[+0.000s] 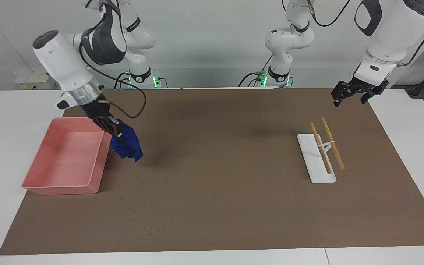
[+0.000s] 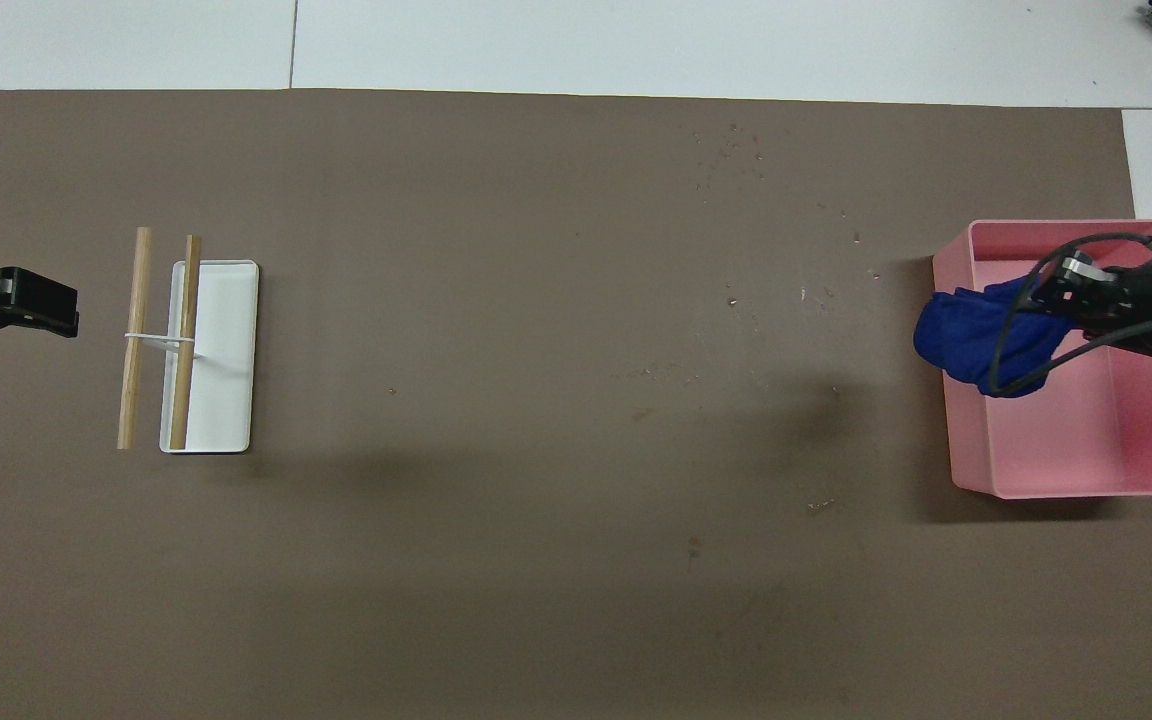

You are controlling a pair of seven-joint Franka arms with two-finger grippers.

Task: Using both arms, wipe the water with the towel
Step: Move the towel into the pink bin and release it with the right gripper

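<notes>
Brown matting (image 1: pixel 234 154) covers most of a white table under a plain white wall. At nine o'clock in the facing view, the right gripper (image 1: pixel 118 135) hangs over the mat beside the rim of a pink rectangular plastic tray (image 1: pixel 50 184), its fingers pinched on the top of a small royal-blue soft cloth, the towel (image 1: pixel 128 147), which dangles in a wrinkled bunch and seems clear of the mat. The water (image 1: pixel 155 229) shows only as tiny scattered droplet specks at about six o'clock in that view, farther from the robots than the towel and well apart from it.

At two o'clock, the left gripper (image 1: pixel 355 94) waits in the air over the mat's edge; its fingers are parted. Near it lies a white oblong holder (image 1: pixel 313 165) with two pale wooden sticks (image 1: pixel 331 143) resting across it.

My reading is that the towel has been picked up and the carry to the tray is in hand; no wiping has begun. The next move calls for releasing the cloth into the tray while the left arm stays where it is.
</notes>
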